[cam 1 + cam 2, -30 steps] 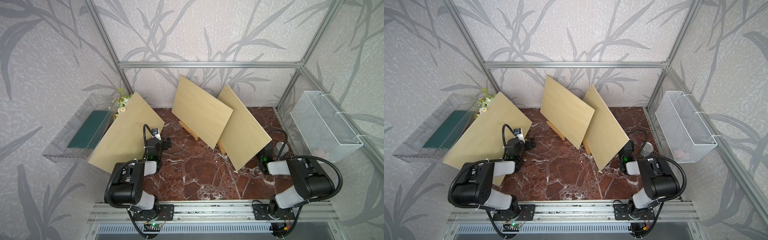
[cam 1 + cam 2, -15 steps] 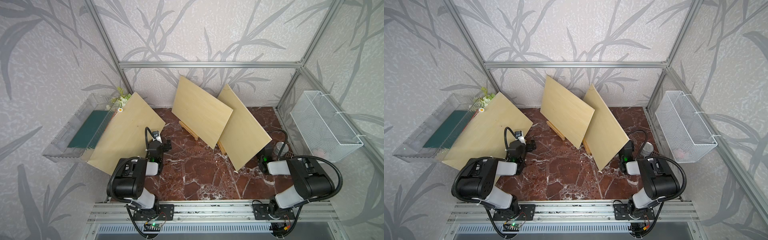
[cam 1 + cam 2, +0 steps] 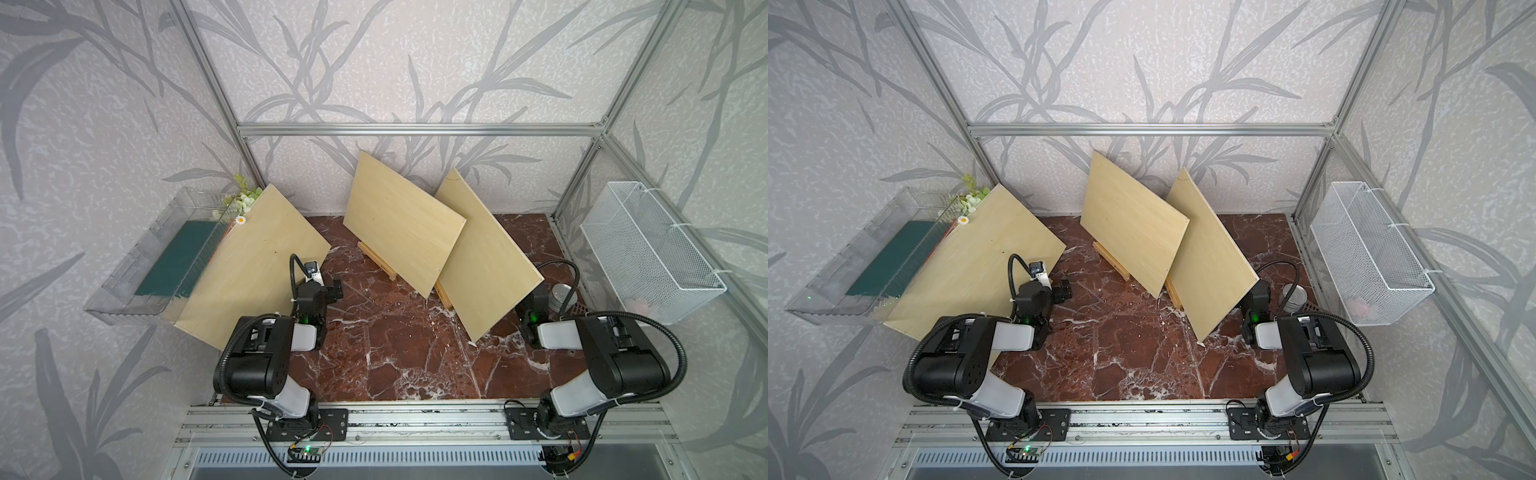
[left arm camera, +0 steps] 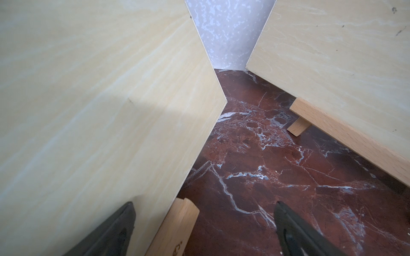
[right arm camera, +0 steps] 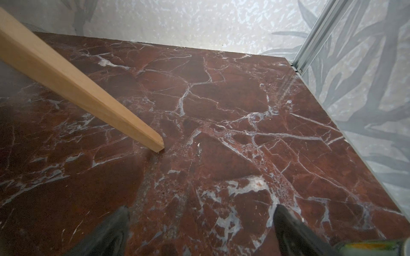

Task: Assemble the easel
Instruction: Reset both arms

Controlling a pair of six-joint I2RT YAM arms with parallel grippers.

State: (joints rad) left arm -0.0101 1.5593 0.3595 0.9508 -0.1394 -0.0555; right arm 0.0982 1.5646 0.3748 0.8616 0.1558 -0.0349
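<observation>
3 boards (image 3: 399,232) stand on easels (image 3: 442,293), both grippers spread and empty.
Each board leans back on a wooden ledge (image 4: 346,133), seemingly to stay up; left gripper (image 4: 204,205) hangs beside the left board (image 4: 88,110), right gripper (image 5: 202,207) beside the right board (image 3: 486,257).

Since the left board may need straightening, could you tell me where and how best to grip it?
Take the left board by its thin bare edge facing the middle of the table, above the easel ledge. It is a flat sheet leaning back, so only edges fit between jaws; the open left gripper probably reaches it from that side.
</observation>
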